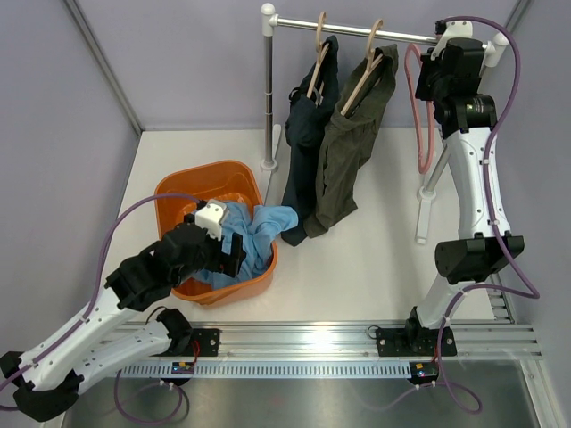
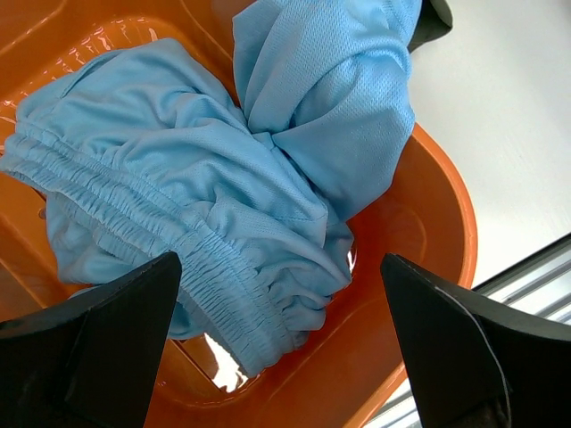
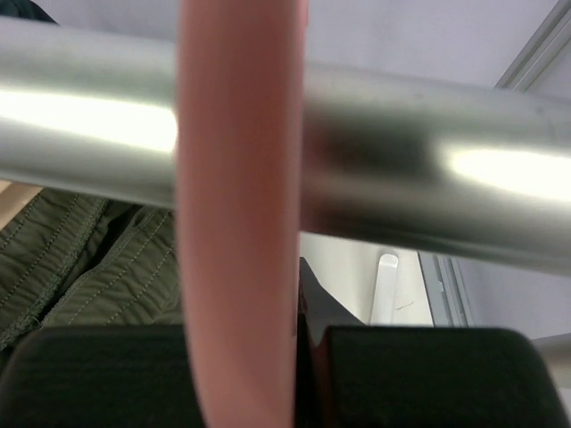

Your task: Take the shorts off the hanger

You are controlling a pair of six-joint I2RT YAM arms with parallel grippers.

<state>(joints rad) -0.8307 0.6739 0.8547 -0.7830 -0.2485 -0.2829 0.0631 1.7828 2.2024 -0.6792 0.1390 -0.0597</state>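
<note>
The light blue shorts (image 1: pixel 259 227) lie crumpled in an orange basin (image 1: pixel 178 192), off any hanger. In the left wrist view the shorts (image 2: pixel 223 178) show their elastic waist. My left gripper (image 1: pixel 234 257) hangs open just above them (image 2: pixel 281 357), holding nothing. The dark navy shorts (image 1: pixel 308 125) and the olive green shorts (image 1: pixel 343 169) each hang on a wooden hanger from the metal rail (image 1: pixel 357 28). My right gripper (image 1: pixel 430 80) is up at the rail, shut on an empty pink hanger (image 1: pixel 419 116). In the right wrist view the pink hanger (image 3: pixel 236 267) fills the jaws (image 3: pixel 303 357).
The rail (image 3: pixel 401 178) stands on two white-footed posts (image 1: pixel 268 98). Grey walls close in the back and both sides. The olive shorts (image 3: pixel 71 259) hang just left of the pink hanger. The arm base rail (image 1: pixel 357 339) runs along the near edge.
</note>
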